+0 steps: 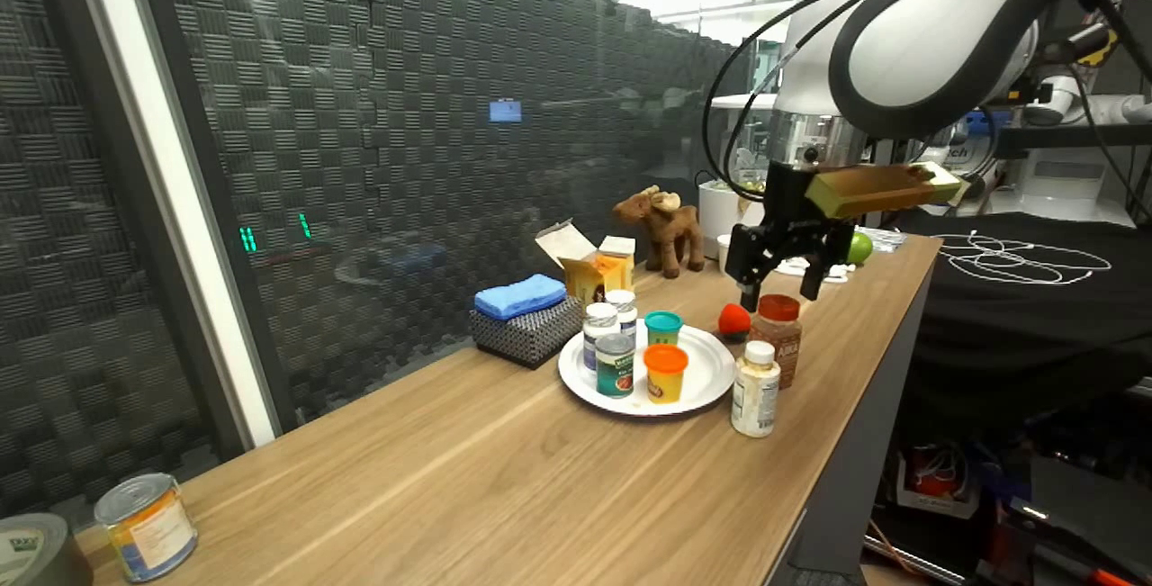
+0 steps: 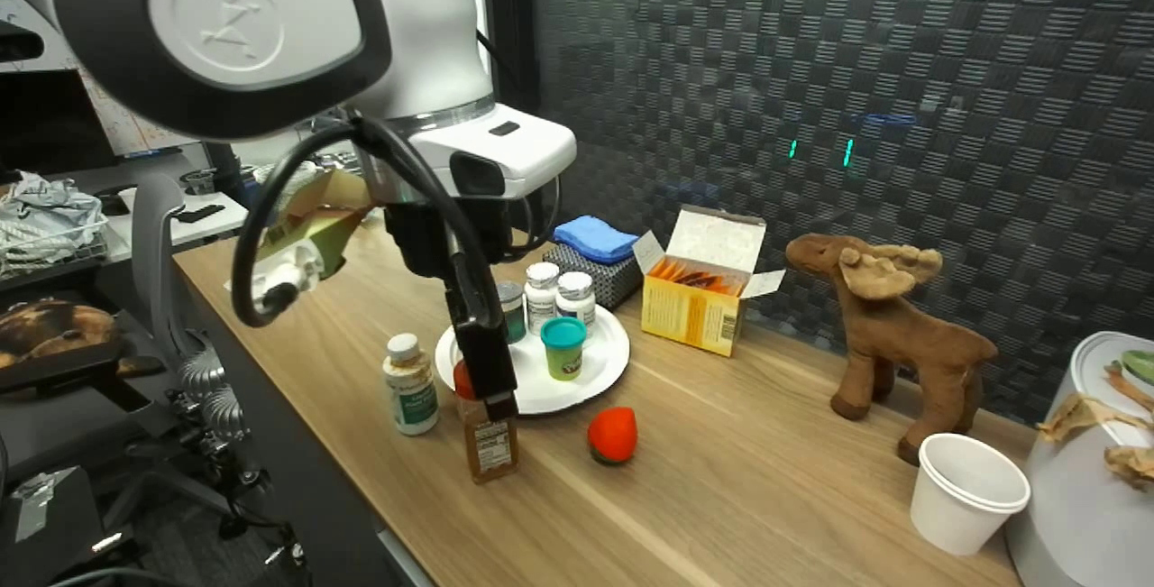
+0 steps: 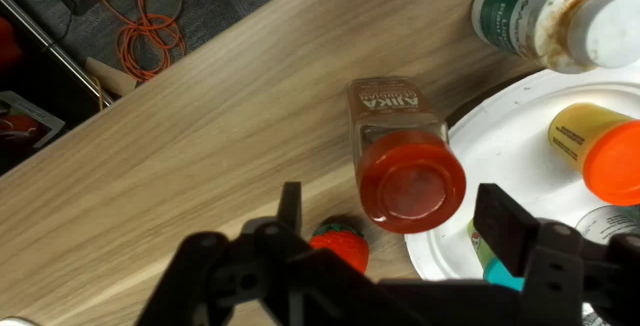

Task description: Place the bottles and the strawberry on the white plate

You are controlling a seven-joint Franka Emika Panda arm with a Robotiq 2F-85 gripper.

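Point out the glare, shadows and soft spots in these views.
Wrist view: a pale glint on the square-sided red-capped bottle, a dark shadow beside the rim of the round white plate, the black two-finger gripper dark and slightly soft; in an exterior view, white ceiling lights overexposed; in both exterior views, green glowing marks on the dark textured wall, perhaps reflections.

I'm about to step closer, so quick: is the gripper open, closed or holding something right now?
Gripper: open, holding nothing; the red-capped bottle appears between its parted jaws in the wrist view, not gripped.
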